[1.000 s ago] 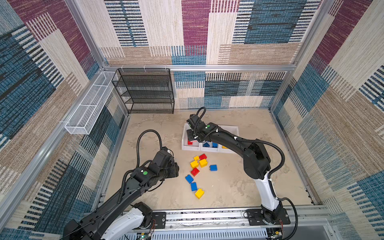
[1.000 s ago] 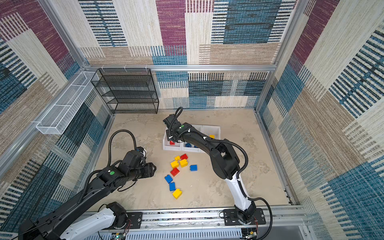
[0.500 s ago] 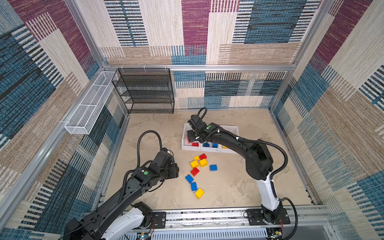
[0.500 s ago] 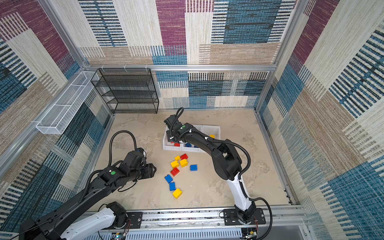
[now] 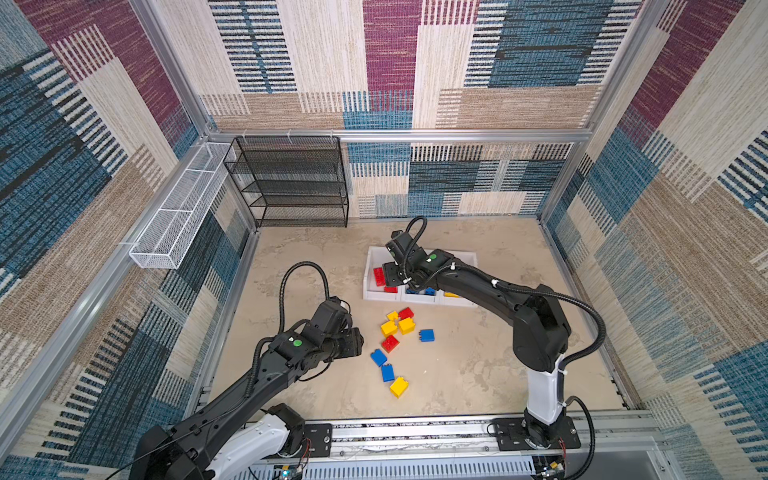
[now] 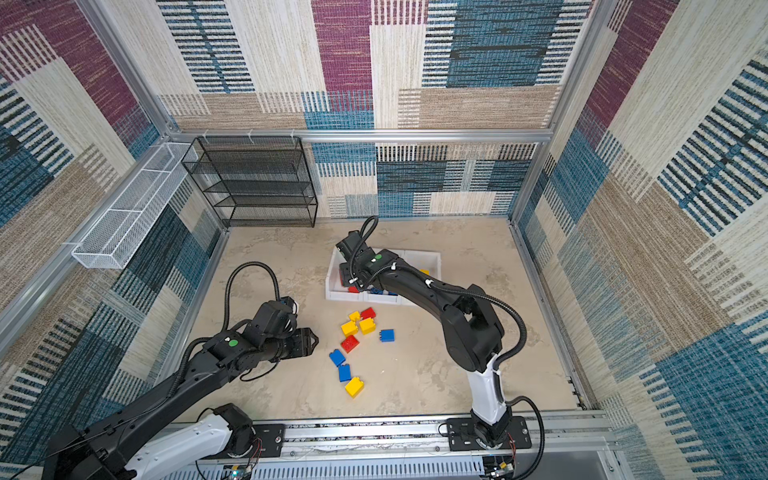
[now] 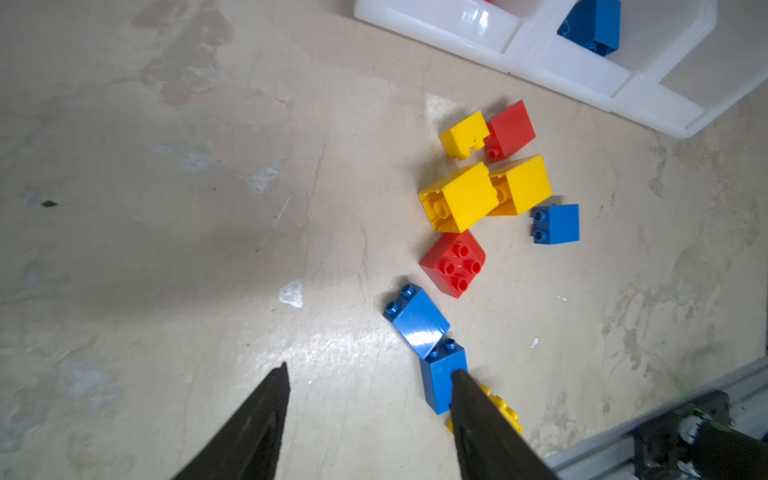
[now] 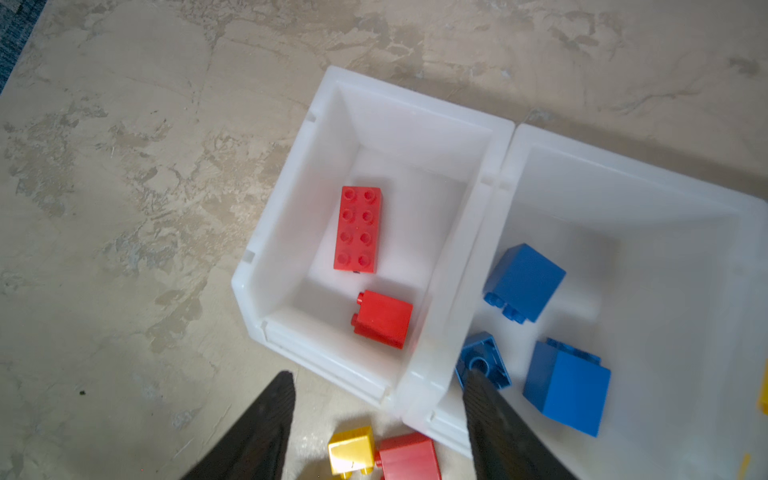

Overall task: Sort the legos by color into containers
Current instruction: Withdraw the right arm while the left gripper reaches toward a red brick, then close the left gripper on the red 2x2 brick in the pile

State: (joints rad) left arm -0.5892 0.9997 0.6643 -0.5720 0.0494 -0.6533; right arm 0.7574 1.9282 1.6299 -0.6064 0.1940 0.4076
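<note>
On the tabletop (image 5: pixel 457 374), nine loose legos (image 5: pixel 399 387) lie in front of three white containers (image 5: pixel 380 296): four yellow, three blue, two red. The red container (image 8: pixel 282 232) holds two bricks; its neighbour holds three blue bricks (image 8: pixel 523 282). The long red brick (image 8: pixel 357 229) lies flat, studs up, long axis roughly from front lip to back wall. The square red brick (image 8: pixel 383 318) lies on its side, studs toward the outer side wall. My right hand (image 8: pixel 377 374) hovers at that container's front lip, fingers apart, empty. My left hand (image 7: pixel 370 369) hangs near the loose blue ones, fingers apart, empty.
</note>
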